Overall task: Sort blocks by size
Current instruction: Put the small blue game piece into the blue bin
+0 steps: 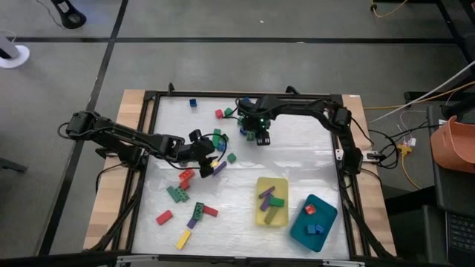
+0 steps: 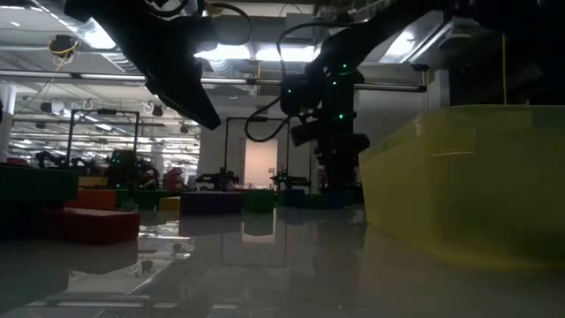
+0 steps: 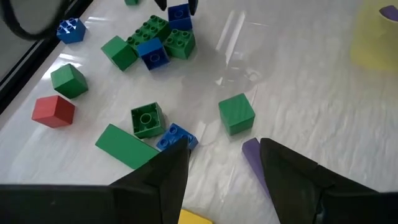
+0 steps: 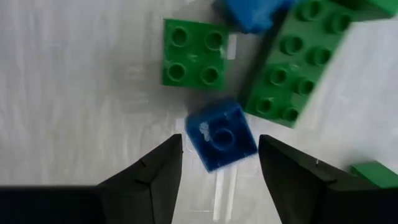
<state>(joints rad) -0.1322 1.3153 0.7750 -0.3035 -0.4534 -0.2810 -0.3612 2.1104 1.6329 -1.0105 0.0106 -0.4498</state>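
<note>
Two dark grippers over the pale table sheet, both with fingers parted and holding nothing. Right gripper (image 4: 219,163) down over the far-middle cluster, fingers spread either side of a small blue upturned plastic brick (image 4: 221,142), which lies tilted on the sheet between the tips, seemingly not clamped. Just beyond that brick, a square green four-stud plastic brick (image 4: 194,60) and a longer green eight-stud plastic brick (image 4: 298,68), with another blue block (image 4: 252,14) at the far edge of the cluster. Left gripper (image 3: 222,163) at mid-table, left of centre, fingers wide apart above bare sheet; close by, a green plastic cube (image 3: 236,113), a purple plastic bar (image 3: 253,155) beside one finger, a small blue studded brick (image 3: 176,137) touching the other side, plus a green hollow-topped cube (image 3: 147,119) and a flat green slab (image 3: 126,146). Further left, a red plastic cube (image 3: 53,110). More loose blocks (image 1: 182,196) scattered near-left. At near-right, a yellow rectangular tray (image 1: 260,211) holding long green and purple pieces, and beside it a teal rectangular tray (image 1: 323,216) with small red and blue ones.
</note>
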